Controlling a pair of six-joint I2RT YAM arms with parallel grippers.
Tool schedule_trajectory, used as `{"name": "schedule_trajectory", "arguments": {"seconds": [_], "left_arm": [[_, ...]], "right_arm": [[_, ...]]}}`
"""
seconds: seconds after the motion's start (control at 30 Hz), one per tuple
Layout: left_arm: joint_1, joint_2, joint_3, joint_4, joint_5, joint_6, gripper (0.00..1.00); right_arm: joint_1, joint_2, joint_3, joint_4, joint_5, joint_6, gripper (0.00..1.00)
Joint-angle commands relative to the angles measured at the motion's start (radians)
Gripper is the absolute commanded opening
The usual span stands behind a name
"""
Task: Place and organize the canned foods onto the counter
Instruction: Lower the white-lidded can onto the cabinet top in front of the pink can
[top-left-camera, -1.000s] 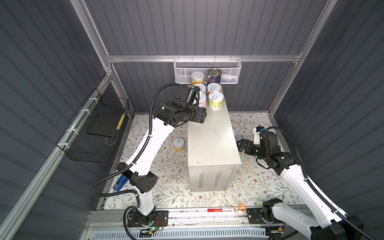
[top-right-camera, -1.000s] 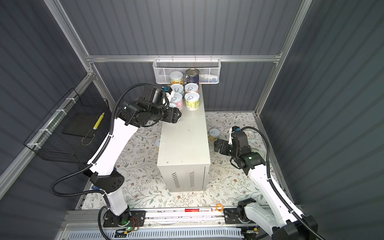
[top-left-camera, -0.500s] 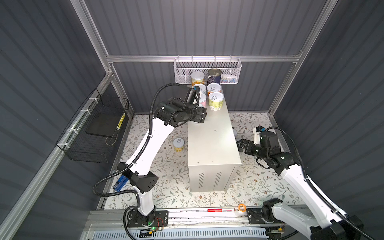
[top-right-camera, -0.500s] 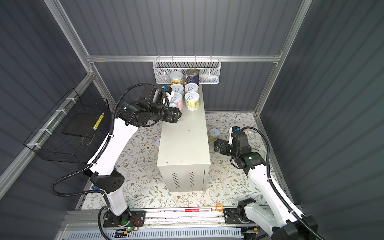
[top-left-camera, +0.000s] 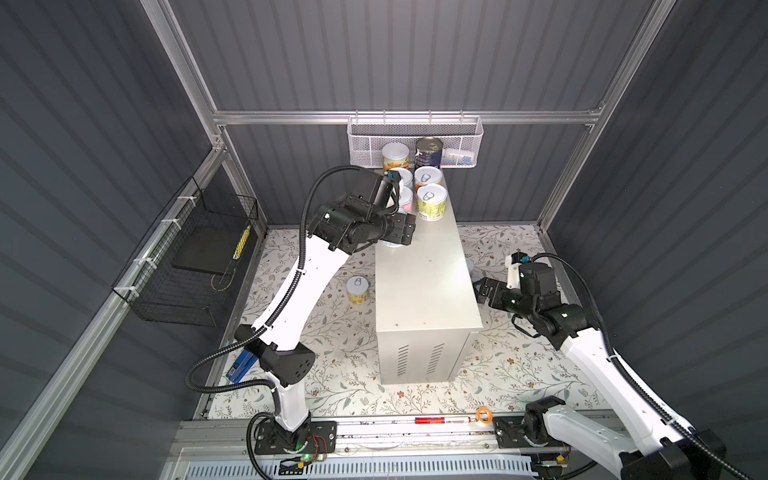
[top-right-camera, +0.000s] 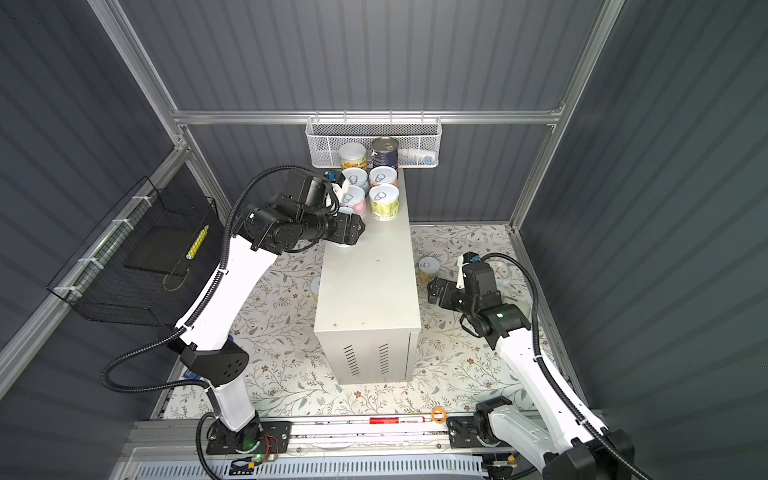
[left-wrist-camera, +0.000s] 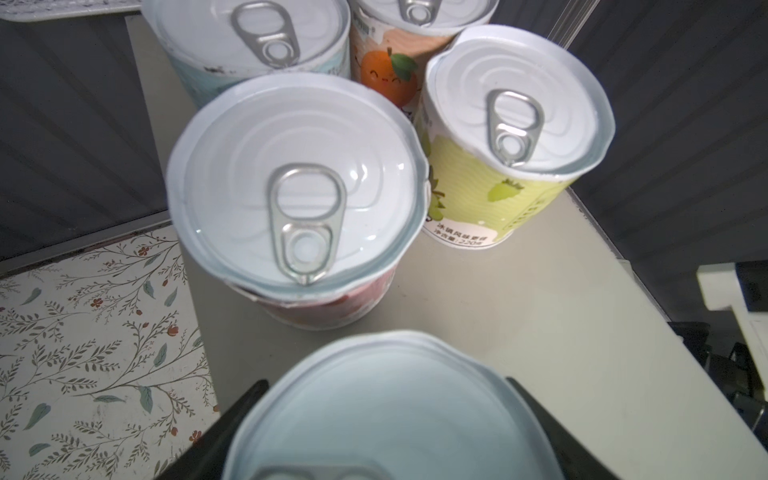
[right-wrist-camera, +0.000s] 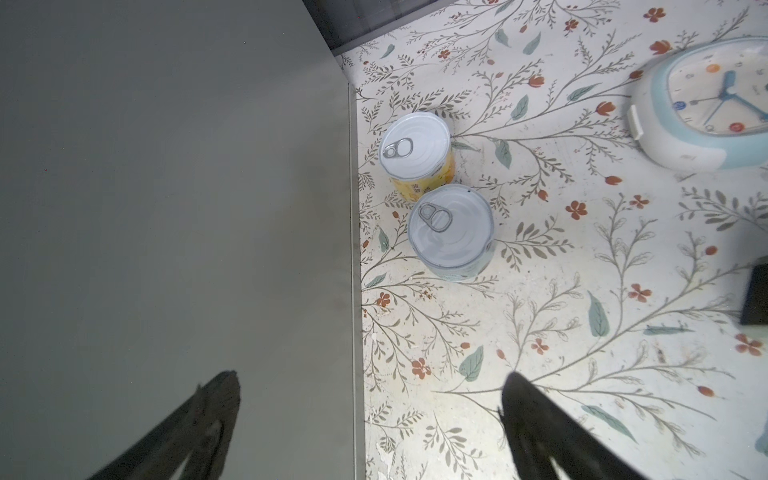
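- left fingers (left-wrist-camera: 232, 411) flank a can (left-wrist-camera: 386, 415) at the counter's (top-left-camera: 424, 282) left edge; cannot tell if they grip it.
- right fingers (right-wrist-camera: 540, 415) spread wide, empty, near the counter's right side.
- six cans (top-left-camera: 431, 203) cluster at the counter's far end.
- three cans (right-wrist-camera: 451, 230) stand on the floor.

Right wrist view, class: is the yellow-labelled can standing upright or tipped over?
Upright. The yellow-labelled can stands on the floral mat, its pull-tab lid facing up, beside a pale blue can.
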Motion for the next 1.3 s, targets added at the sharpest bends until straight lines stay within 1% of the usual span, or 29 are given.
{"name": "schedule_trajectory", "arguments": {"seconds": [0.0, 0.3, 0.73, 0.9, 1.1, 1.27], "left_arm": [[-0.008, -0.01, 0.006, 0.016, -0.01, 0.02, 0.86], [-0.008, -0.037, -0.018, 0.055, 0.021, 0.019, 0.86], [-0.008, -0.043, -0.044, 0.079, -0.006, 0.021, 0.86], [-0.008, -0.101, -0.08, 0.144, 0.015, 0.053, 0.9], [-0.008, -0.183, -0.127, 0.211, 0.017, 0.08, 0.99], [-0.007, -0.276, -0.178, 0.235, -0.064, 0.098, 0.98]], "right_arm": [[-0.007, -0.002, 0.015, 0.012, -0.007, 0.001, 0.99], [-0.007, -0.005, 0.015, 0.011, -0.005, 0.001, 0.99], [-0.007, -0.003, 0.017, 0.015, -0.004, -0.002, 0.99], [-0.007, 0.007, 0.032, 0.012, -0.011, 0.001, 0.99], [-0.007, -0.009, 0.051, -0.006, -0.018, 0.001, 0.99], [-0.007, -0.027, 0.073, -0.03, -0.004, -0.007, 0.99]]}}
